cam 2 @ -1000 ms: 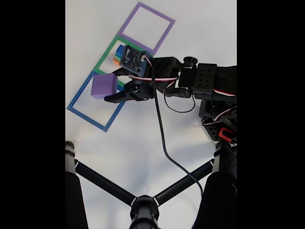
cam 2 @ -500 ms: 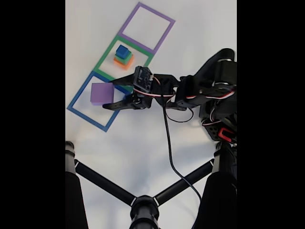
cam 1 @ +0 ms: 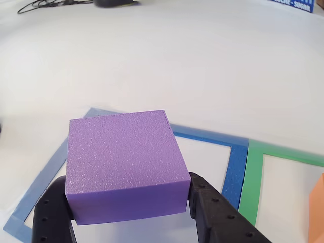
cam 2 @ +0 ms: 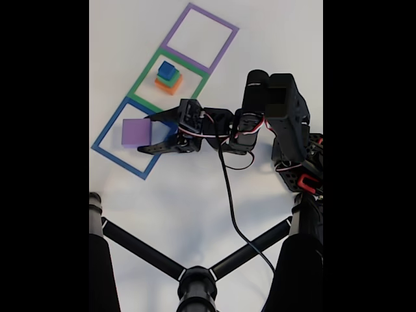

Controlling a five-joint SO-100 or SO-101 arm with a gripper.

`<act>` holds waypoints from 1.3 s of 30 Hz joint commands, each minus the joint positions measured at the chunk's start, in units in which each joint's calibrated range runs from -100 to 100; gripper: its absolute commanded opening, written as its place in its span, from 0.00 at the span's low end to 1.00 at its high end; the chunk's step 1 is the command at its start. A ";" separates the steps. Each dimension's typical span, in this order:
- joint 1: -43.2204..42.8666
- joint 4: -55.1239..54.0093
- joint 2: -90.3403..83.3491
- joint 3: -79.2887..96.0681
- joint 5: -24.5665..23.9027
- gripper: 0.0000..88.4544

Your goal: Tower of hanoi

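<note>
The purple block (cam 2: 135, 132) lies low inside the blue tape square (cam 2: 107, 151), and my gripper (cam 2: 145, 134) is shut on it, one finger along each side. In the other view the purple block (cam 1: 124, 164) sits between the two black fingers (cam 1: 210, 215) of the gripper (cam 1: 126, 202), level with its top face up. The remaining blocks stand stacked in the green tape square (cam 2: 144, 78): the blue block (cam 2: 168, 69) on top, a green one under it, the orange block (cam 2: 166, 85) at the bottom. An orange corner (cam 1: 318, 202) shows at the right edge of the other view.
A purple tape square (cam 2: 200, 39) lies beyond the green one, with nothing inside. The arm's base (cam 2: 299, 162) stands at the right with a black cable (cam 2: 231, 201) trailing down. Black tripod legs (cam 2: 195, 279) cross the near part of the table.
The gripper has carried the purple block down and left, from above the green and blue squares' border into the blue square. The arm has folded lower.
</note>
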 commanded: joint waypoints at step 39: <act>0.97 -8.89 14.43 -10.77 0.00 0.43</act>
